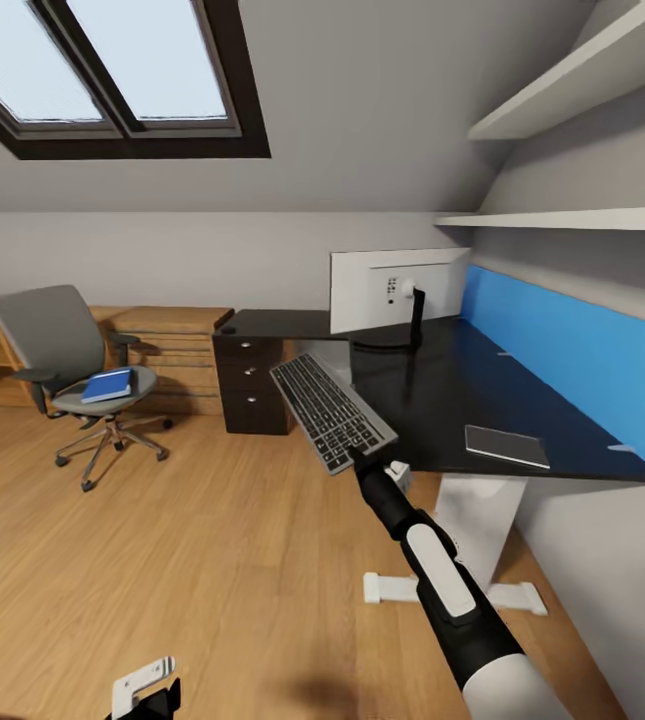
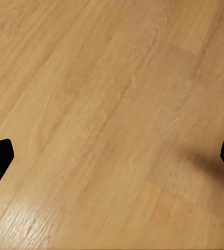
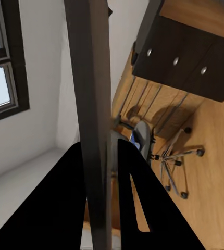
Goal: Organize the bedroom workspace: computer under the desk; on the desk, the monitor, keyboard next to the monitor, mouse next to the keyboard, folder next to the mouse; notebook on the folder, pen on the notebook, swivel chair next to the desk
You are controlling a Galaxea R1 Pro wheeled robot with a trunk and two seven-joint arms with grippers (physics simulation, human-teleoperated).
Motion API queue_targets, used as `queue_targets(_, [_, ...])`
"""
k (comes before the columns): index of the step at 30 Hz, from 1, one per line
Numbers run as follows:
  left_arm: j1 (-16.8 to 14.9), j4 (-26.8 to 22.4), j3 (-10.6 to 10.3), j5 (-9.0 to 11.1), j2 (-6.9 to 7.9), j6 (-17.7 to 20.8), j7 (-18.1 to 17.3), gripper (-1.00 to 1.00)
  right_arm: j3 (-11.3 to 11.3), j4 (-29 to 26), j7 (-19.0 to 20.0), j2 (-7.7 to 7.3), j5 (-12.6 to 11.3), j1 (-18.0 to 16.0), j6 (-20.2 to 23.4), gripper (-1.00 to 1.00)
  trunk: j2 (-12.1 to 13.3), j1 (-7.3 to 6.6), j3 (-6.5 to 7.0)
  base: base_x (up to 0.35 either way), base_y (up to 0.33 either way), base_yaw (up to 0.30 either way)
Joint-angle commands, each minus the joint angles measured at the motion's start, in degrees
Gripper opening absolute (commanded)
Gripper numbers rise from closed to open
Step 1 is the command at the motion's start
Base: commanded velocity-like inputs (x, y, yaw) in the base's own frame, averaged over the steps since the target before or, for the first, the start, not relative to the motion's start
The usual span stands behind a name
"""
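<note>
My right gripper [image 1: 360,462] is shut on the near end of the keyboard [image 1: 330,410], held in the air, tilted, just off the desk's [image 1: 432,395] front edge. In the right wrist view the keyboard [image 3: 88,94] runs edge-on between the black fingers [image 3: 138,208]. The monitor [image 1: 394,290] stands on the desk with its white back toward me. The dark notebook [image 1: 507,445] lies flat near the desk's right end. The blue folder [image 1: 108,385] rests on the swivel chair [image 1: 62,350] at the left. My left gripper [image 1: 147,690] hangs low and open over the floor. Mouse, pen and computer are out of view.
A black three-drawer cabinet [image 1: 252,385] stands at the desk's left end, with a wooden drawer chest [image 1: 177,345] behind it. A white desk leg [image 1: 477,520] with a foot bar [image 1: 392,588] stands under the desk. Wall shelves [image 1: 572,215] hang above. Open plank floor [image 1: 212,560] lies between me and the chair.
</note>
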Motion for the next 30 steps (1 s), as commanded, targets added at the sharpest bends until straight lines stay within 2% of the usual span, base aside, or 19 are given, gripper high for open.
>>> queue_targets(1, [0.0, -0.1, -0.1, 0.4, 0.0, 0.0, 0.2, 1.0, -0.1, 0.5, 0.4, 0.02, -0.7, 0.0, 0.2, -1.0, 0.0, -0.02, -0.05, -0.107, 0.309, 0.0])
queue_targets(9, [0.0, -0.1, -0.2, 0.4, -0.03, -0.2, 0.2, 1.0, 0.1, 1.3, 0.5, 0.11, -0.9, 0.0, 0.3, -1.0, 0.0, -0.02, -0.05, -0.031, 0.323, 0.0])
queue_targets(10, [0.0, 0.0, -0.9, 0.4, -0.02, -0.2, 0.3, 1.0, 0.1, 1.3, 0.4, 0.11, -0.9, 0.0, 0.3, -1.0, 0.0, -0.02, -0.05, -0.001, 0.336, 0.0])
queue_targets(12, [0.0, 0.6, -3.7, 0.4, 0.07, -0.2, 0.3, 1.0, 0.1, 1.3, 0.4, 0.11, -0.9, 0.0, 0.3, -1.0, 0.0, -0.02, -0.05, 0.0, 0.337, 0.0])
queue_targets(15, [0.0, 0.7, -3.8, 0.4, 0.07, -0.2, 0.3, 1.0, 0.1, 1.3, 0.4, 0.11, -0.9, 0.1, 0.3, -1.0, 0.0, -0.02, -0.05, 0.027, 0.336, 0.0])
queue_targets(21, [0.0, 1.1, -3.9, 0.5, 0.01, 0.0, 0.3, 1.0, 0.1, 1.4, 0.4, 0.11, -0.8, 0.0, 0.3, -1.0, 0.0, -0.02, -0.05, 0.035, 0.056, 0.0])
queue_targets(30, [0.0, 1.1, -3.8, 0.5, 0.09, -0.1, 0.3, 1.0, 0.2, 2.6, 0.4, 0.11, -0.8, 0.0, 0.2, -1.0, 3.6, -2.0, 1.56, 0.103, 0.004, 0.0])
